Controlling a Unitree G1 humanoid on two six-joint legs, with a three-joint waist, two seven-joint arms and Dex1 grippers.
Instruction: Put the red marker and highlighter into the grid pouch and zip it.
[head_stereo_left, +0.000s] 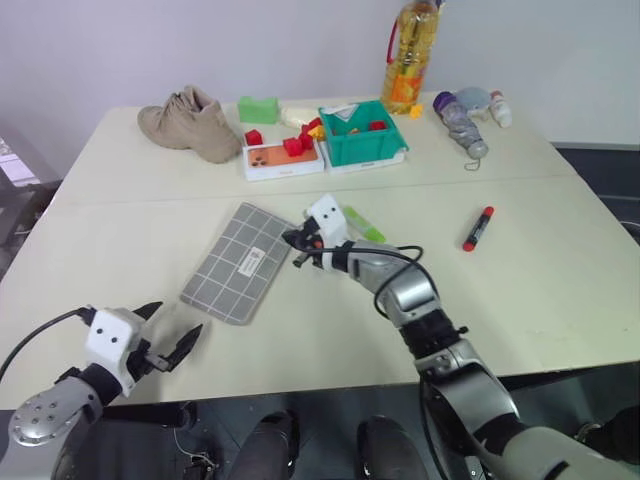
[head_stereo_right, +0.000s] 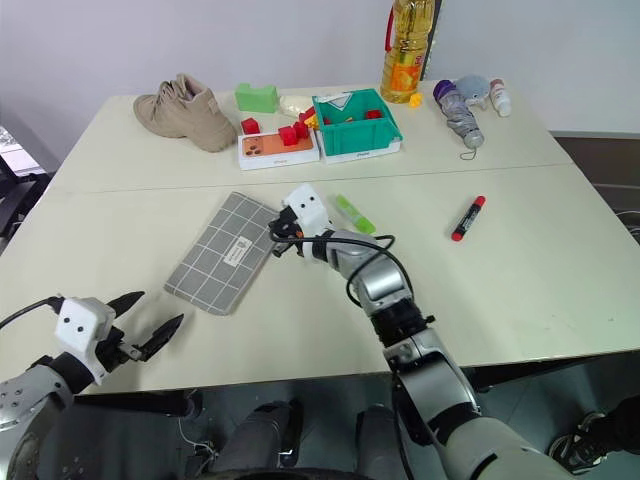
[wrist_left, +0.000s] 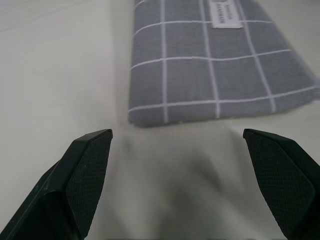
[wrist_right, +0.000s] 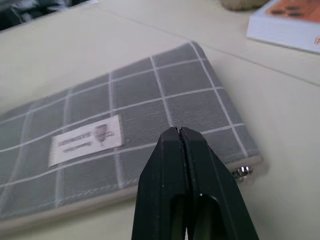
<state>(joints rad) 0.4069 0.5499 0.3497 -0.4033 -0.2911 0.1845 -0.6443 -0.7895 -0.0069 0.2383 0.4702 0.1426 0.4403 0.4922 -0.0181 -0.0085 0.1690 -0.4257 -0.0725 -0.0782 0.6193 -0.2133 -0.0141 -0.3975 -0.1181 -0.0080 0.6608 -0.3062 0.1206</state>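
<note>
Grid pouch (head_stereo_left: 238, 262), grey with white lines and a small white centre label, lies flat and slanted on the cream tabletop (head_stereo_left: 560, 260), near the middle and a little to the robot's left; its zip edge faces right, and a small metal zip pull (wrist_right: 243, 171) shows at the far corner of that edge. At the back of the tabletop a tan shoe (head_stereo_left: 190, 123) sits to the left, a tall bottle of yellow oil (head_stereo_left: 410, 55) stands to the right of centre, and between them are a teal basket (head_stereo_left: 362, 134) and a white box with an orange lid (head_stereo_left: 283, 157) carrying small red toy blocks. A green block (head_stereo_left: 258, 109) lies behind that box. A crushed plastic bottle (head_stereo_left: 462, 120) lies to the right of the oil.

The left gripper (head_stereo_left: 165, 338) hovers low over the near left edge of the tabletop, its two black fingers (wrist_left: 87, 170) spread wide with nothing between them, pointing at the near end of the pouch and apart from it. The right gripper (head_stereo_right: 274, 240) reaches across to the pouch's right edge; its fingers are pressed tightly together with nothing visibly between them, tips right at the zip edge, close to the pull.

The highlighter (head_stereo_right: 354, 213), lime green, lies just right of the right gripper, outside the pouch. The red marker (head_stereo_left: 478, 228) lies well apart to the right, also on the bare tabletop
</note>
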